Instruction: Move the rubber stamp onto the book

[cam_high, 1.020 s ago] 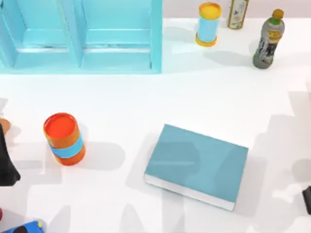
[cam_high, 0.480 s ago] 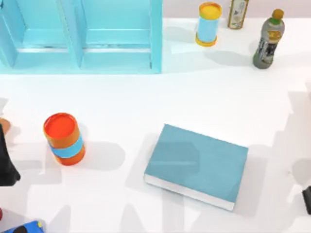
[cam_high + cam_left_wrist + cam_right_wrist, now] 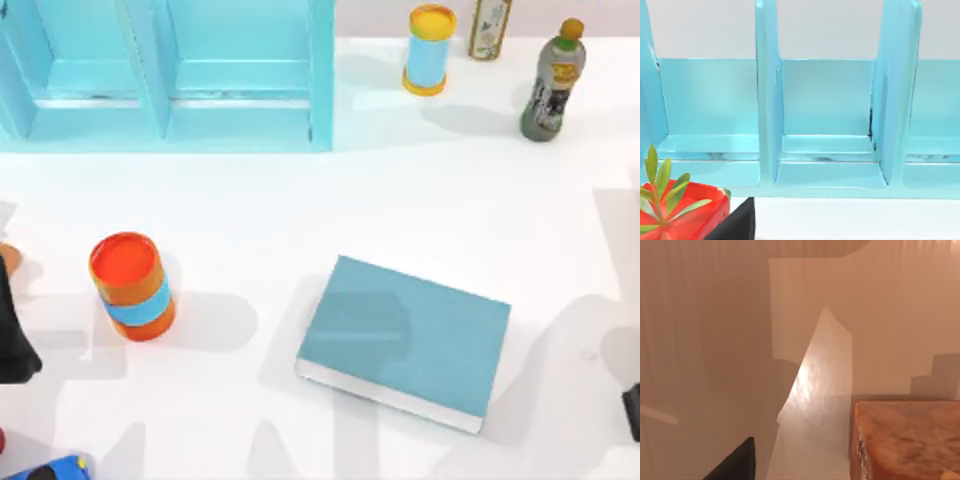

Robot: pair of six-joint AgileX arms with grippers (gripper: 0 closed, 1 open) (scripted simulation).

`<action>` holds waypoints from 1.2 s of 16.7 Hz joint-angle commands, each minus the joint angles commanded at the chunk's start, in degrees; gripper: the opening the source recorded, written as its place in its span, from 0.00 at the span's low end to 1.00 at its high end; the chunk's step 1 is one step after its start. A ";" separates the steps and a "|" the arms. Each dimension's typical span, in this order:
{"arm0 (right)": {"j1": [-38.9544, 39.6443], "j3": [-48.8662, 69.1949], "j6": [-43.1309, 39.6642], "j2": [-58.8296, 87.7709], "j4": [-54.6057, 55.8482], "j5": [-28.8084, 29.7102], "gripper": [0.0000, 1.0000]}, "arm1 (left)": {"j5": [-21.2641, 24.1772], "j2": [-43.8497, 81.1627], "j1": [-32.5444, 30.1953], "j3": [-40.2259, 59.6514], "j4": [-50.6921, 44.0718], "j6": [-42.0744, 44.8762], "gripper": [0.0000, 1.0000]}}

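On the tabletop (image 3: 400, 200): book (image 3: 405, 338) flat, right of centre
Orange can (image 3: 131, 285) stands well left of it; both arms sit at the edges, jaw state cannot be told

White table (image 3: 300, 200) carries: teal book (image 3: 405, 340) flat near centre, orange can (image 3: 132, 286) left of it, blue shelf unit (image 3: 165, 75), yellow-capped can (image 3: 430, 50) and two bottles (image 3: 551, 82) at far edge.

- One thick teal-blue book (image 3: 405, 340) with white page edges.
- One light-blue shelf unit (image 3: 165, 75).
- Two cans: one orange with blue band (image 3: 131, 286), one yellow-topped with blue body (image 3: 429, 49).
- Two bottles: one dark with orange cap (image 3: 553, 82), one pale-labelled (image 3: 490, 28).
- One red-potted green plant (image 3: 675, 207).
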 joint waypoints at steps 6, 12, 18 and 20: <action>0.00 0.00 0.00 0.00 0.00 0.00 0.77 | 0.00 0.00 0.00 0.00 0.00 0.00 1.00; 0.00 0.00 0.00 0.00 0.00 0.00 0.32 | 0.00 0.00 0.00 0.00 0.00 0.00 1.00; 0.00 0.00 0.00 0.00 0.00 0.00 0.00 | 0.00 0.00 0.00 0.00 0.00 0.00 1.00; 0.00 0.00 0.00 0.00 0.00 0.00 0.00 | 0.00 0.00 0.00 0.00 0.00 0.00 1.00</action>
